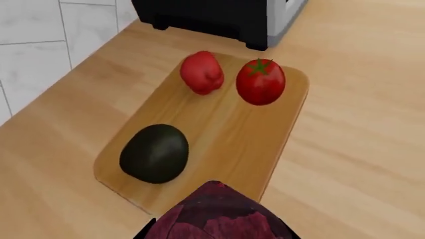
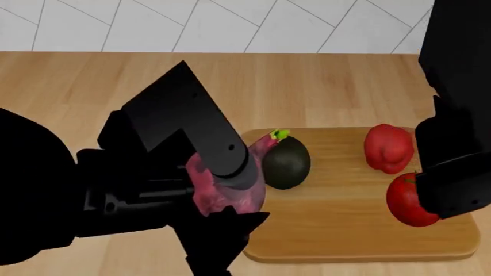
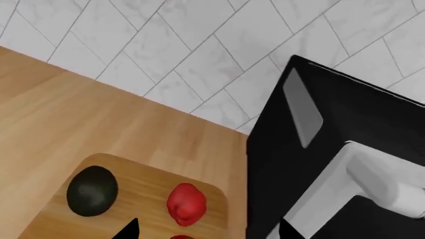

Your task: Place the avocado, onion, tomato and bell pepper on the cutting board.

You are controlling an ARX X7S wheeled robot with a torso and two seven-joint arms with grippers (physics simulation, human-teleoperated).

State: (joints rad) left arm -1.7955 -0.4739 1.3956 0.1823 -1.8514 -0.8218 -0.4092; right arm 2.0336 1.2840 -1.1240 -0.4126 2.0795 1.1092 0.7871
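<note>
Left end effector (image 2: 230,198) is clamped on the onion (image 2: 222,190), holding it over the near-left corner of the cutting board (image 2: 345,241); not set down yet by my read. Onion should handle as a firm, light, round bulb with papery skin that can slip, so a grip across the widest part is the right hold, and that looks like where the fingers sit. In the head view its green sprout tip points up and away from me, toward the avocado, so the long axis is tilted rather than upright; expect it to roll when released, best lowered onto the flat of the board before letting go. In the left wrist view the onion (image 1: 216,214) fills the near edge, with bare board just past it. Next out, the avocado (image 2: 286,162) lies on the board just beside the onion, egg shape, long axis roughly along the board's length in the left wrist view; whether they touch I can't tell. Farther along, the bell pepper (image 2: 388,148) and the tomato (image 2: 410,201) sit near the board's far end, tomato calyx up. Right end effector (image 3: 206,231): only two dark tips show, set apart, empty, hovering over that end. Countertop (image 2: 84,86) beyond.
</note>
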